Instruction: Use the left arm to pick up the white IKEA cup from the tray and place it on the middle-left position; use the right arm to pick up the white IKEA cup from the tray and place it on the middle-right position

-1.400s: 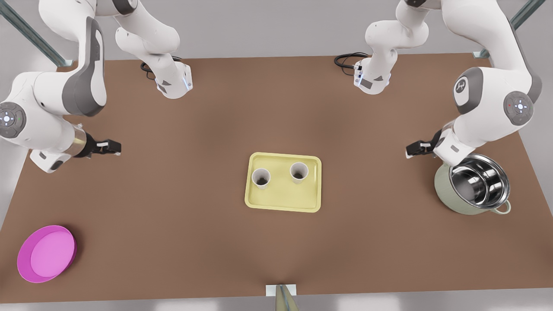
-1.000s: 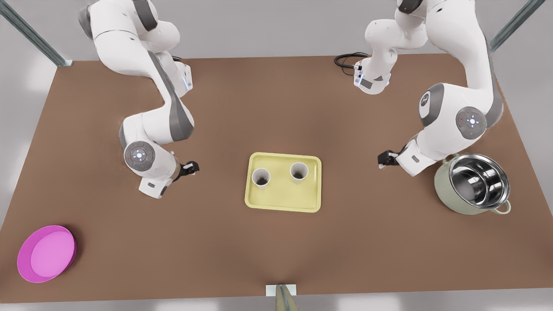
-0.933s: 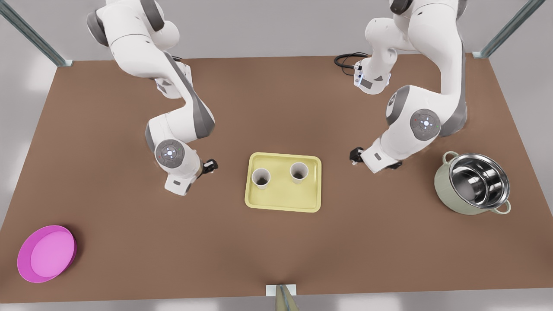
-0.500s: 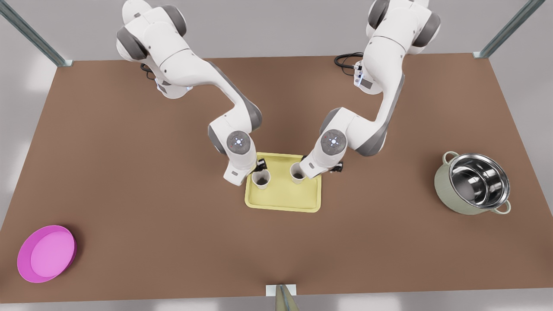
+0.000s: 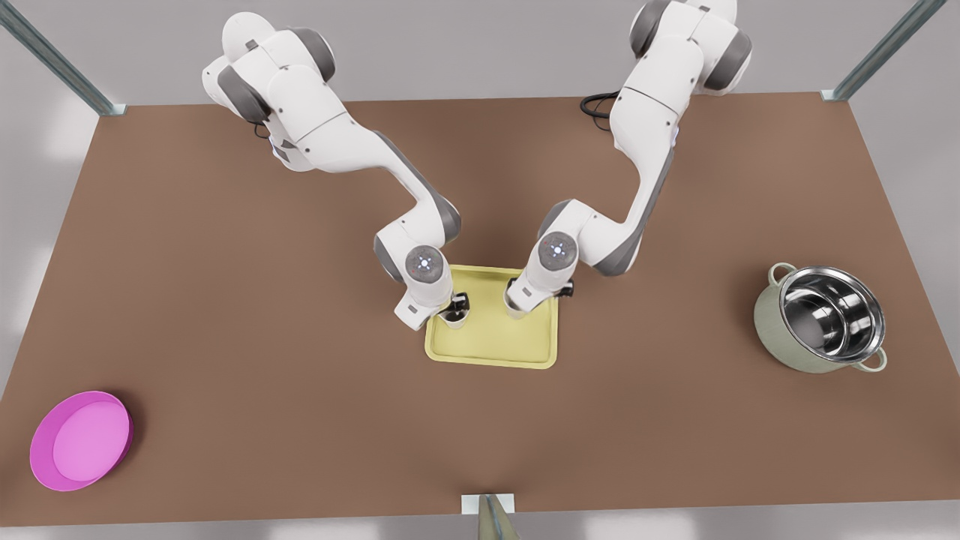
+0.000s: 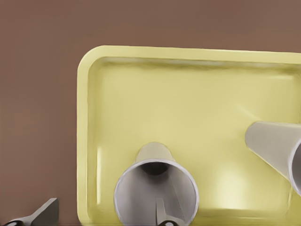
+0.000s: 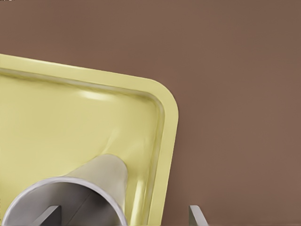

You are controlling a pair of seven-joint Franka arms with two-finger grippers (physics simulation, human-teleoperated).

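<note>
Both pincers are lowered over the two white cups on the pale yellow tray [image 5: 491, 345] at the middle of the brown surface [image 5: 300, 420].

The left pincer [image 5: 455, 306] is spread astride the rim of the left cup [image 6: 156, 190], one finger inside and one outside; the right pincer [image 5: 517, 304] is open astride the right cup [image 7: 66, 197]. Neither cup is gripped. A pink bowl [image 5: 81, 440] is seen at the near left, a steel pot [image 5: 821, 319] at the right, grey walls beyond.
</note>
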